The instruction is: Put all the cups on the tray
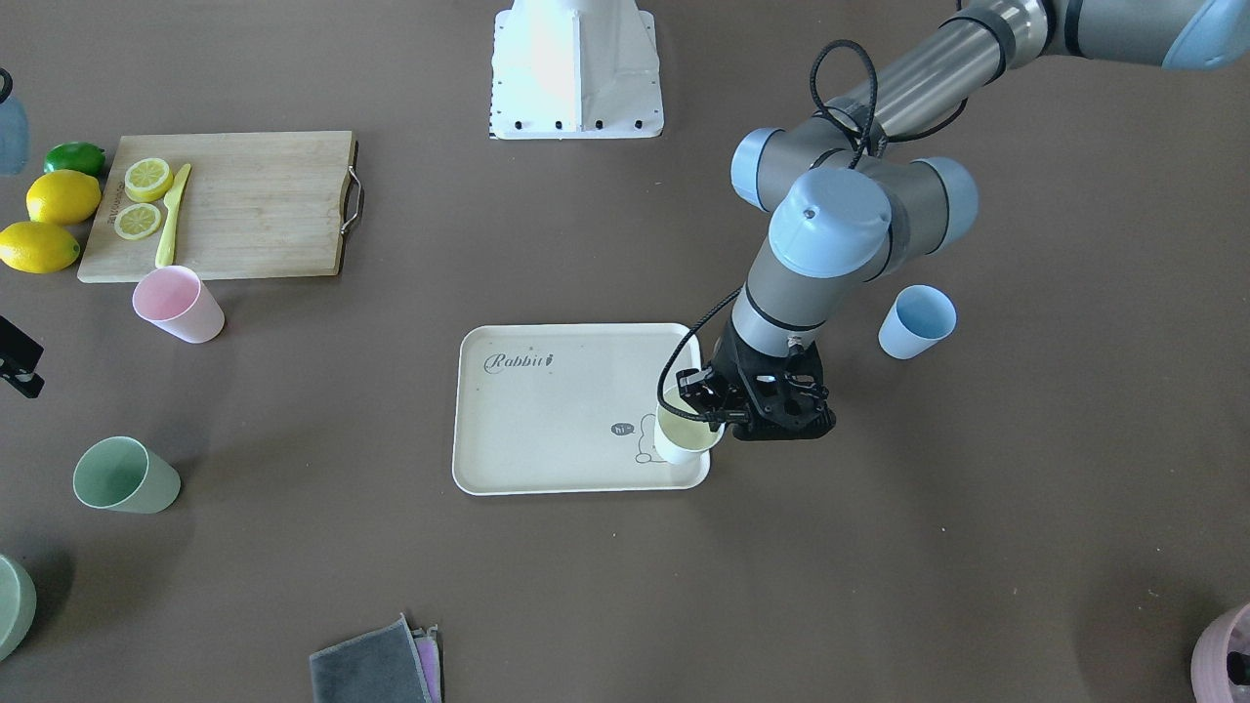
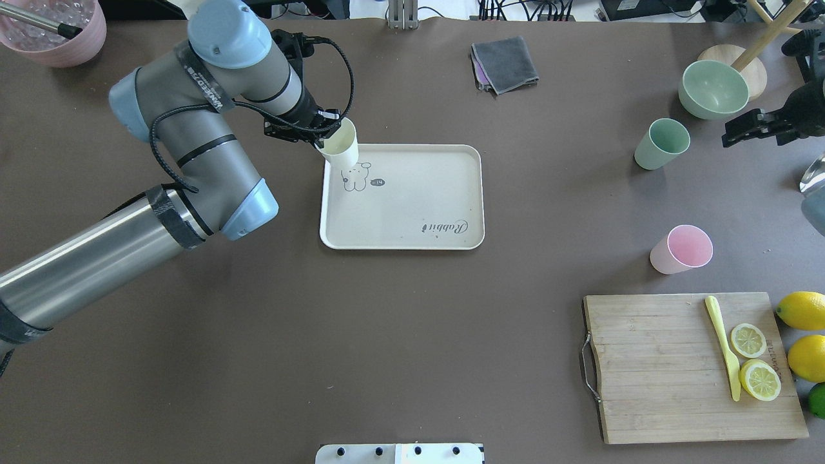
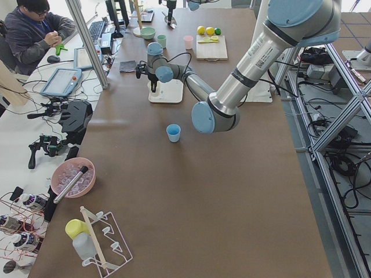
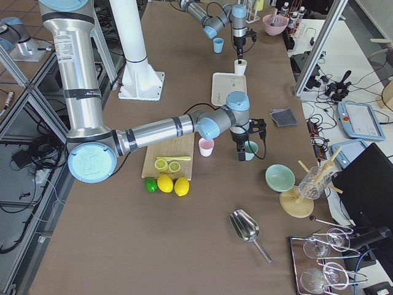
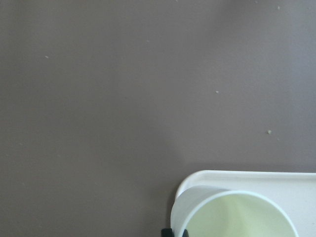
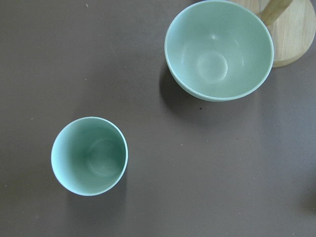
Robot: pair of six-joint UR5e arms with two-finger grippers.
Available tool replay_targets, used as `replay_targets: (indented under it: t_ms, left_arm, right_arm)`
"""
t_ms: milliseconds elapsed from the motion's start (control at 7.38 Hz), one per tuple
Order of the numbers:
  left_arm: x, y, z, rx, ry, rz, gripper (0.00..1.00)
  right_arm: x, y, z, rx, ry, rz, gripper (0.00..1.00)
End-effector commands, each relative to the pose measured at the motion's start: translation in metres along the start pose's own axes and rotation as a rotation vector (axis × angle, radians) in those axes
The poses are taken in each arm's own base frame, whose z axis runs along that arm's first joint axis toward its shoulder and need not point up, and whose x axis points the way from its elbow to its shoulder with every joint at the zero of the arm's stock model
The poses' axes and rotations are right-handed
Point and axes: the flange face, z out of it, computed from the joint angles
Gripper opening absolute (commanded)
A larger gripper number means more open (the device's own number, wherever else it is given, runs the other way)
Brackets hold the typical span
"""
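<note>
My left gripper is shut on the rim of the cream-yellow cup, holding it over the far-left corner of the cream Rabbit tray; I cannot tell whether the cup touches the tray. The cup and tray corner show in the left wrist view. The blue cup stands on the table beside the left arm. The green cup and the pink cup stand far right. My right gripper is open and empty, high beside the green cup.
A green bowl stands behind the green cup. A wooden cutting board with lemon slices and a yellow knife lies front right, with lemons beside it. Folded cloths lie behind the tray. A pink bowl stands far left.
</note>
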Motion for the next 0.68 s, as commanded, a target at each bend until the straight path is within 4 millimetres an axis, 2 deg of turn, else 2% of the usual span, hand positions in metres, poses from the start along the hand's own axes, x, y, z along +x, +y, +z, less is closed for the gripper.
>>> replay_targets:
  t_ms: [0, 136, 271, 407, 542]
  left_arm:
    - [0.016, 0.007, 0.020, 0.019, -0.031, 0.001, 0.00]
    - [0.016, 0.009, 0.020, 0.018, -0.031, 0.007, 0.39]
    - [0.014, 0.011, 0.022, 0.020, -0.027, 0.026, 0.97]
    - [0.015, 0.011, 0.018, 0.036, -0.022, 0.032, 0.98]
    - [0.014, 0.003, -0.005, 0.055, 0.001, 0.049, 0.98]
  right_arm:
    - [0.001, 0.001, 0.000, -0.002, 0.001, 0.001, 1.00]
    - [0.001, 0.001, 0.000, -0.002, 0.001, 0.001, 1.00]
    - [0.001, 0.001, 0.001, -0.003, 0.002, 0.002, 1.00]
    - [0.001, 0.000, 0.001, -0.002, 0.001, 0.001, 1.00]
    - [0.001, 0.001, 0.001, -0.003, 0.000, 0.001, 1.00]
